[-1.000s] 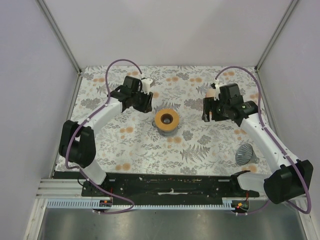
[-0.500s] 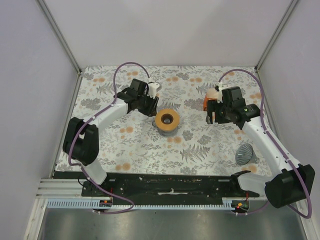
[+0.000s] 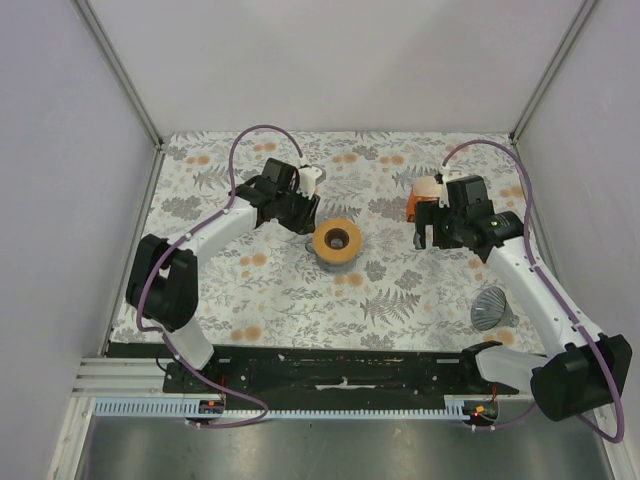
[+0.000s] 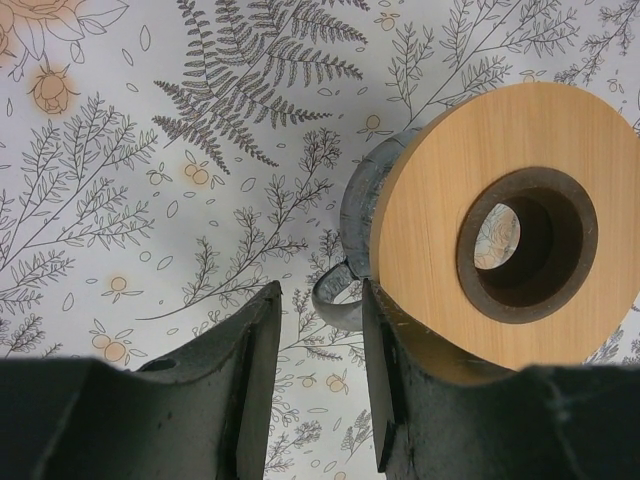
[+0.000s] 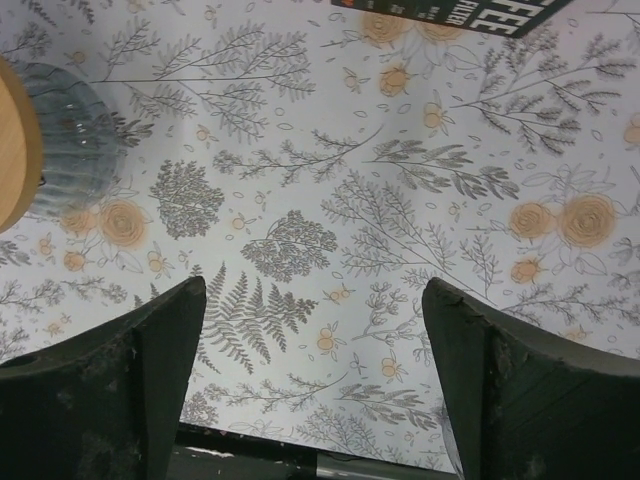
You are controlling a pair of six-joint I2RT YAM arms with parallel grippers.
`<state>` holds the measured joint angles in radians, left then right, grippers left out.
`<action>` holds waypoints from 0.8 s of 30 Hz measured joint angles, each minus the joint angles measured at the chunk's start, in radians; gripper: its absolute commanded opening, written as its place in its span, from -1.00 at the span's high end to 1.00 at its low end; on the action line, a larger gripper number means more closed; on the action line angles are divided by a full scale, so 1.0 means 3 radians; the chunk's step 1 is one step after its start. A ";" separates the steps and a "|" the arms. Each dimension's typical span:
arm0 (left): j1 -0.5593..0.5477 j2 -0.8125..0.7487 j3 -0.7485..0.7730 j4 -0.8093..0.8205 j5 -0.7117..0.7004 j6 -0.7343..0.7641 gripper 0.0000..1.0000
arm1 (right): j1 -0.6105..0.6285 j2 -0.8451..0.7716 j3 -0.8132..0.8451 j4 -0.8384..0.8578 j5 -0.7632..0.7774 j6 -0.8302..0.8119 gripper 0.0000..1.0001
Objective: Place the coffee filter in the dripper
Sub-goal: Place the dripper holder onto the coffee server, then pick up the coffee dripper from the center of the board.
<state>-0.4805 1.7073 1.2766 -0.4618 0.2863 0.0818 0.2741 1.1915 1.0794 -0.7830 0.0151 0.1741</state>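
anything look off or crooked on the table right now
The tan ring at mid-table looks askew: it sits off-centre over a grey ribbed cup, whose wall and handle poke out one side. The dripper at near right seems tipped on its side, though it's too small to be sure.

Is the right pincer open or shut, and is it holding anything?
Open and empty. The right pincer has its fingers wide apart in the wrist view, with only patterned tablecloth showing between them.

Tan ring (image 4: 430,225) sits atop the dripper (image 4: 355,205) — leaving its mouth open.
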 measured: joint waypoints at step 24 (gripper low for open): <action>-0.0010 -0.0529 0.0181 -0.0225 -0.0434 0.0197 -0.42 | -0.1003 -0.1258 -0.1205 -0.0136 0.1940 0.1794 -0.96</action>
<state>-0.4835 1.5486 1.3308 -0.5293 0.1562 0.1410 -0.0269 0.8143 0.7177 -0.8238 0.5972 0.7124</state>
